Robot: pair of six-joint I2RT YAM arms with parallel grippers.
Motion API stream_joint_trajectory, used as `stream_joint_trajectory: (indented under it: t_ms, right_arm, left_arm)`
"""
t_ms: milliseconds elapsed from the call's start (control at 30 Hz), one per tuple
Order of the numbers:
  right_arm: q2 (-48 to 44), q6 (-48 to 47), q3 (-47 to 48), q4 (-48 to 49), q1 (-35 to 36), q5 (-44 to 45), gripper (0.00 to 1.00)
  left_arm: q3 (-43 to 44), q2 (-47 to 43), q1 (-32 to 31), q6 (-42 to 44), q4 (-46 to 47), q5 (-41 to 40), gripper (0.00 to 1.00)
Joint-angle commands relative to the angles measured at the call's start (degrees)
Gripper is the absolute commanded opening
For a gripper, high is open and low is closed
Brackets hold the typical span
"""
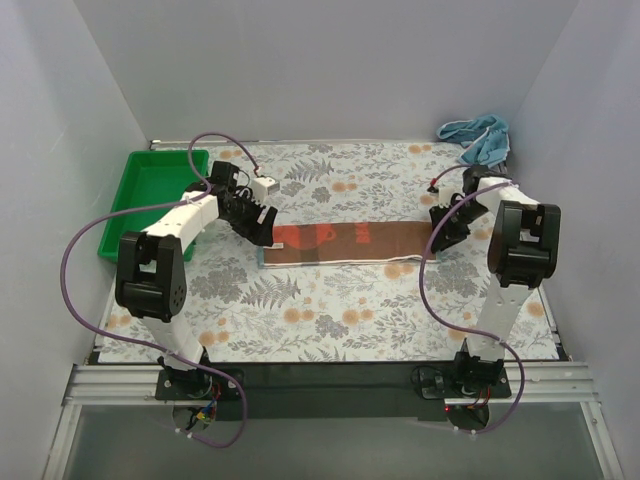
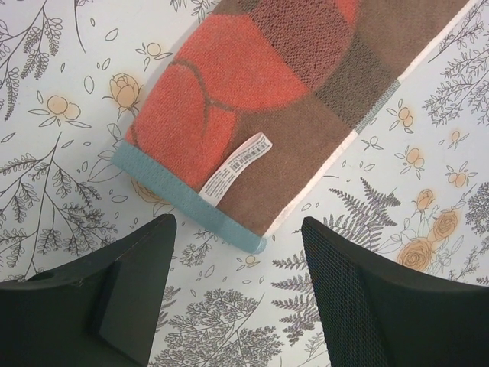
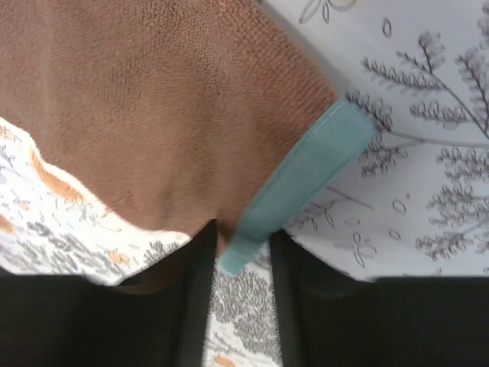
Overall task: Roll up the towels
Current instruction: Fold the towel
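Observation:
The rust-red and brown towel [image 1: 345, 243] lies flat as a long strip across the middle of the table. My left gripper [image 1: 258, 222] hovers at its left end. In the left wrist view that gripper [image 2: 238, 229] is open, just short of the blue-grey hem [image 2: 183, 195], with nothing between its fingers. My right gripper [image 1: 443, 232] is at the strip's right end. In the right wrist view it [image 3: 241, 229] is closing on the corner of the hem [image 3: 306, 172] of the towel [image 3: 153, 115]. The light blue towel [image 1: 478, 138] lies crumpled in the far right corner.
A green tray [image 1: 115, 215] stands at the left edge of the table, behind the left arm. White walls close in the back and both sides. A white label [image 2: 237, 164] is sewn by the towel's left hem.

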Motion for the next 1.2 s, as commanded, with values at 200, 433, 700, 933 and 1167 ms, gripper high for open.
stream_joint_trajectory:
  t_ms: [200,433,700,933,1167]
  right_arm:
    - [-2.1,1.7,-2.2,2.3,-0.8,0.8,0.01]
    - [-6.0,-3.1,0.5,-0.2,-6.9,2.9,0.01]
    - [-6.8,-5.0,6.5,-6.7,-6.2,-2.6,0.01]
    - [-8.1,-2.7,5.3,-7.9,-0.6,-3.5,0.01]
    - [-6.4,-3.1,3.5,-8.0,-5.1,-0.3,0.01]
  left_arm:
    - [0.2,-3.9,0.1,-0.3,1.0,0.0,0.63]
    - [-0.2,-4.9,0.1,-0.2,1.1,0.4,0.63]
    - [-0.1,-5.2,0.2,-0.2,1.3,1.6,0.63]
    - [0.9,-4.2,0.2,0.4,-0.2,0.8,0.63]
    - [-0.4,-4.4,0.2,0.5,0.2,1.1,0.63]
